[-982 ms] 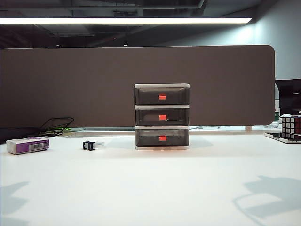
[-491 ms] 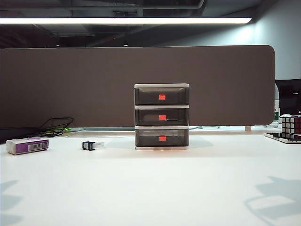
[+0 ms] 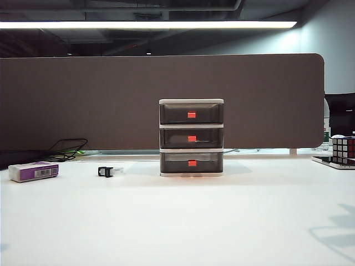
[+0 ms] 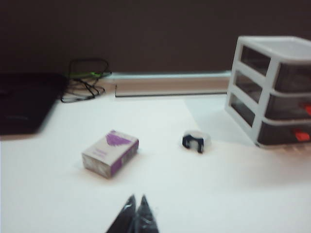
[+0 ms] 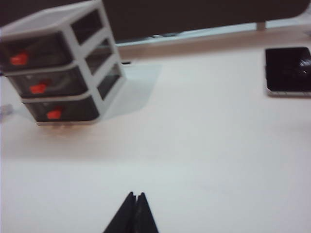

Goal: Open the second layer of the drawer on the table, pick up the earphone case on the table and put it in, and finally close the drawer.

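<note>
Change: arm shadows on the tabletop (image 3: 177,221) shrink toward the lower frame corners since a second ago.
Drawer (image 3: 191,137): all layers shut.
Left gripper (image 4: 135,200): together, empty.
Right gripper (image 5: 135,195): together, empty.
Meaning: task looks finished.

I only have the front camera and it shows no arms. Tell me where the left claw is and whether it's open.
Observer: The left claw is shut and empty. It hangs over the table, with the purple box lying ahead of it.
Operator: Now report the right one.
Observer: The right claw is also shut and empty. It is over the table and looks at the cabinet from an angle, so the orange-tabbed fronts and one side both show.
</note>
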